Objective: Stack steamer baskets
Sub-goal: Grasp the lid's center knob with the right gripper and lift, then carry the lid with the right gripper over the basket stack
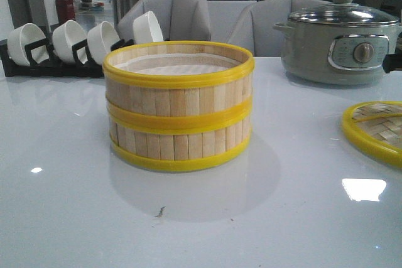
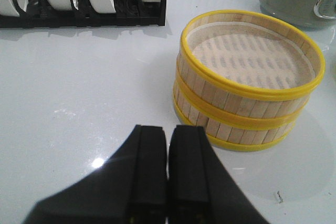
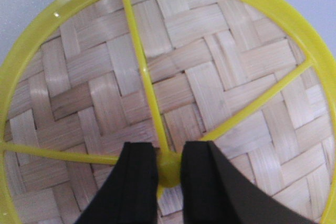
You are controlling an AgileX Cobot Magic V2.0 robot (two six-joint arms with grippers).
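Observation:
The two steamer baskets stand stacked in the middle of the white table, the upper basket squarely on the lower basket, both with pale slat walls and yellow rims. The left wrist view shows a white liner inside the upper basket above the lower basket. My left gripper hangs a short way from the stack, shut and empty. My right gripper is over the woven lid, its fingers pressed on either side of the yellow knob. Only a bit of the right gripper shows in the front view, at the right edge.
The lid lies flat at the table's right edge. A grey-green electric pot stands at the back right. A black rack with white bowls stands at the back left. Grey chairs are behind the table.

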